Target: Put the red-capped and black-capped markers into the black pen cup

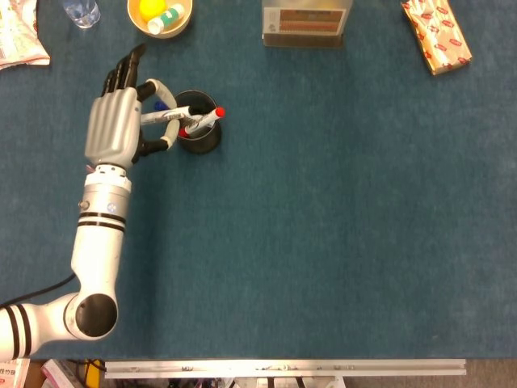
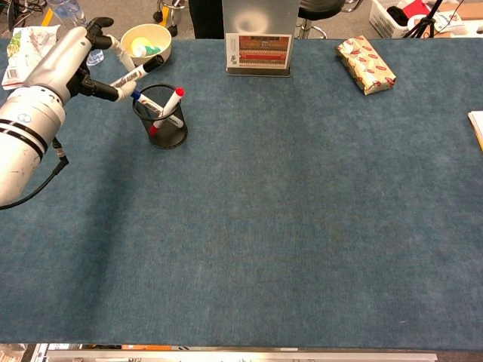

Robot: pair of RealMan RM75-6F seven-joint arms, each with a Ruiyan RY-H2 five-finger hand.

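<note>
Blue felt covers the worktop (image 1: 339, 226). From the head view, my left hand (image 1: 113, 129) pinches the black-capped marker (image 1: 166, 118) just over the rim of the black pen cup (image 1: 198, 133), where the red-capped marker (image 1: 206, 121) already leans. From the chest view, the black-capped marker tilts upward above the cup beside a cream bowl (image 2: 146, 43). My right hand shows in neither view.
</note>
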